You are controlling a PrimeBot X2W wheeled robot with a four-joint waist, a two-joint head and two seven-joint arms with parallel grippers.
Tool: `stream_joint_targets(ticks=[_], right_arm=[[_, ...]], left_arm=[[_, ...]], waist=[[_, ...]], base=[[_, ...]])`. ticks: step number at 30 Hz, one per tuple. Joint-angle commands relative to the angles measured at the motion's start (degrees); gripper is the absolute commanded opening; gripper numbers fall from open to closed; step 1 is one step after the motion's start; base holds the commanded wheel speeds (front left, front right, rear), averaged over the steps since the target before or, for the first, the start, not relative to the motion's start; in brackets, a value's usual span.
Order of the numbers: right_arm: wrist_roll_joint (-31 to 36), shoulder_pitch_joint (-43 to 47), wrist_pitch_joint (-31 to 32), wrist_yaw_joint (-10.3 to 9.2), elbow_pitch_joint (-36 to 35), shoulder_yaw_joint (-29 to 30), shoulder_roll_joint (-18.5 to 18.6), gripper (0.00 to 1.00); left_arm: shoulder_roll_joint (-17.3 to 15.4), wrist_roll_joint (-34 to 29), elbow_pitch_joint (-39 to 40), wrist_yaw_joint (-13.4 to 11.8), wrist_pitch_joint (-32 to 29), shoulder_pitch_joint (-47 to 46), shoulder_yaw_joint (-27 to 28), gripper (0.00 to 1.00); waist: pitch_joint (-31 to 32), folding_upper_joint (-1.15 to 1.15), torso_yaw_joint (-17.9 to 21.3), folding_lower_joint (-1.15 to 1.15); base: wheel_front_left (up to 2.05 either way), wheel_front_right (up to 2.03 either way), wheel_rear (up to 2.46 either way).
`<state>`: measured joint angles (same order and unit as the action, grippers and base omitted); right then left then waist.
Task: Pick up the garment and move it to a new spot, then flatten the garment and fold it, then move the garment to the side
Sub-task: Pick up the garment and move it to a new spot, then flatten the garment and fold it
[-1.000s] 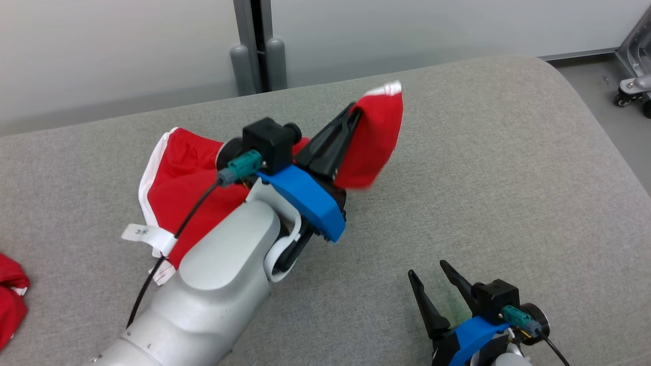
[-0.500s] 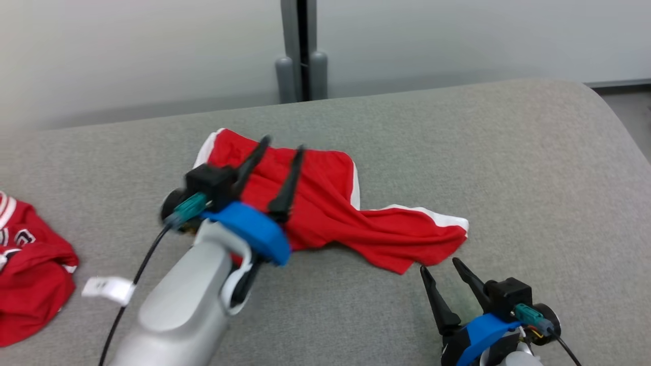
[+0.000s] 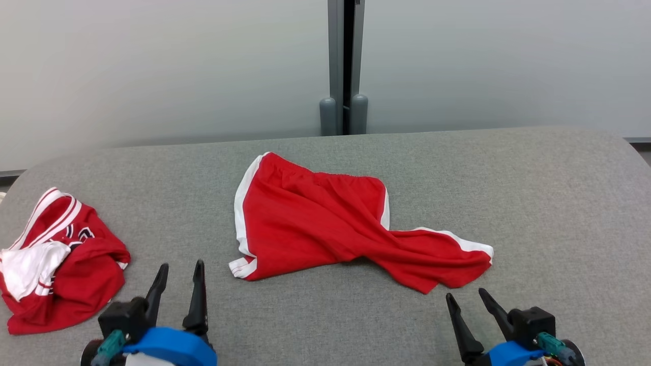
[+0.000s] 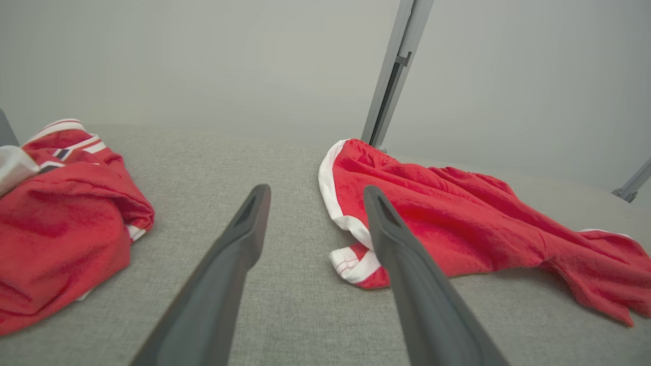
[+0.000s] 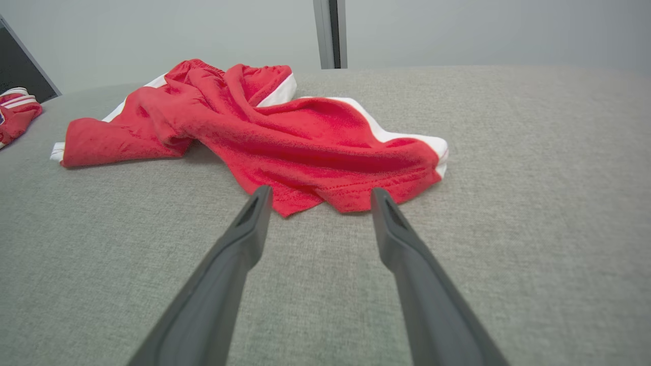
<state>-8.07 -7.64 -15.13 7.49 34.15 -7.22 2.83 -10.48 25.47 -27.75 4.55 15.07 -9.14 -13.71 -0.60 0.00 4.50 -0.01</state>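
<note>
The garment (image 3: pixel 325 223) is a pair of red shorts with white side stripes, lying rumpled in the middle of the grey table (image 3: pixel 549 203). One leg trails toward the right front. My left gripper (image 3: pixel 180 272) stands open at the lower left, apart from the shorts and to the left of their near corner. In the left wrist view the garment (image 4: pixel 447 223) lies just beyond and right of that gripper (image 4: pixel 315 190). My right gripper (image 3: pixel 465 300) is open at the lower right, just short of the trailing leg; its wrist view has the garment (image 5: pixel 285 132) right ahead of the right gripper (image 5: pixel 318 192).
A second red and white garment (image 3: pixel 56 264) lies bunched at the table's left front; it also appears as a heap (image 4: pixel 61 213) in the left wrist view. A grey post (image 3: pixel 343 66) stands behind the table against a pale wall. Bare grey cloth spreads to the right.
The left gripper let go of the shorts, opened and drew back to the lower left. The shorts dropped flat onto the table. The camera has also turned left and tilted up.
</note>
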Motion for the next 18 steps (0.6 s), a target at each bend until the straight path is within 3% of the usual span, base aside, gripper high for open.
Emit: stream_joint_targets(ticks=[1,8,18], right_arm=[[0.24,1.75,-0.02,0.0,-0.24,0.95,0.18,1.0],[-0.48,3.77,-0.02,0.0,-0.53,1.75,0.17,1.0],[0.43,2.17,-0.02,0.0,0.11,2.06,0.17,1.0]], left_arm=[[1.14,-1.92,1.31,-0.09,0.14,3.34,2.76,1.0],[5.65,-6.05,2.59,1.39,0.14,12.25,9.21,1.0],[7.21,-9.31,1.87,2.78,0.15,10.75,10.79,1.0]], waist=[[0.56,0.0,-0.36,0.01],[1.49,0.0,-0.82,0.01],[0.91,0.0,-1.54,0.01]], base=[[0.0,0.0,0.0],[0.0,0.0,0.0],[0.0,0.0,0.0]])
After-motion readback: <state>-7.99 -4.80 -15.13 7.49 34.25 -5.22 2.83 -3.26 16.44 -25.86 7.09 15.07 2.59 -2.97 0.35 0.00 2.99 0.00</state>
